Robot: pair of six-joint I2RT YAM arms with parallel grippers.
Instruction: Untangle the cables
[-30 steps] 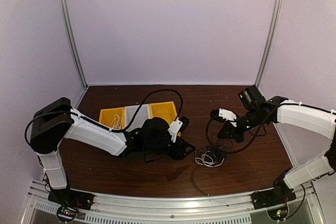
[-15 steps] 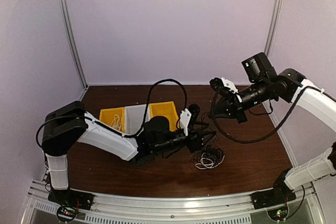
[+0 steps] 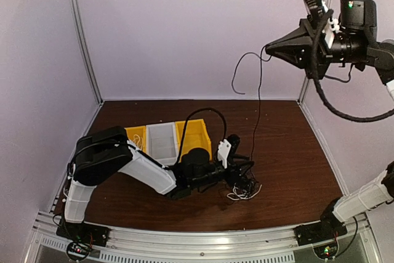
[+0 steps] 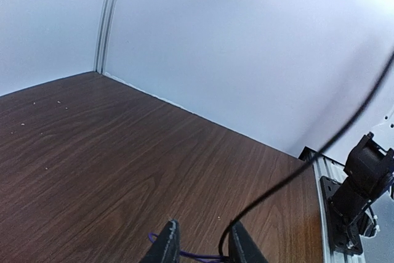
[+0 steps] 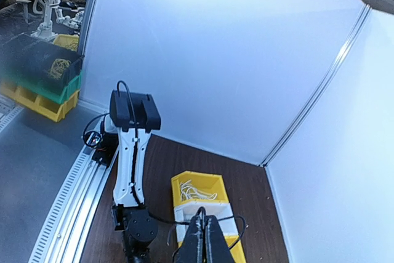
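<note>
A small tangle of white and black cables [image 3: 244,188] lies on the brown table [image 3: 295,152] right of centre. My right gripper [image 3: 268,47] is raised high at the upper right, shut on a thin black cable [image 3: 259,109] that hangs down taut to the tangle. In the right wrist view the fingers [image 5: 205,218] are pressed together on that cable's loop. My left gripper [image 3: 244,167] lies low at the tangle. In the left wrist view its jaws [image 4: 204,227] stand apart, a dark blue cable [image 4: 196,255] runs between them and the black cable [image 4: 295,173] rises past the right finger.
Three bins stand in a row left of centre: a yellow bin [image 3: 135,135] with white cables, a white bin [image 3: 161,140], and a yellow bin [image 3: 197,133]. They also show in the right wrist view [image 5: 198,188]. The left arm lies across the table in front of them.
My right gripper has risen from just above the tangle to high at the upper right, drawing the black cable up. My left gripper has moved right to the tangle.
</note>
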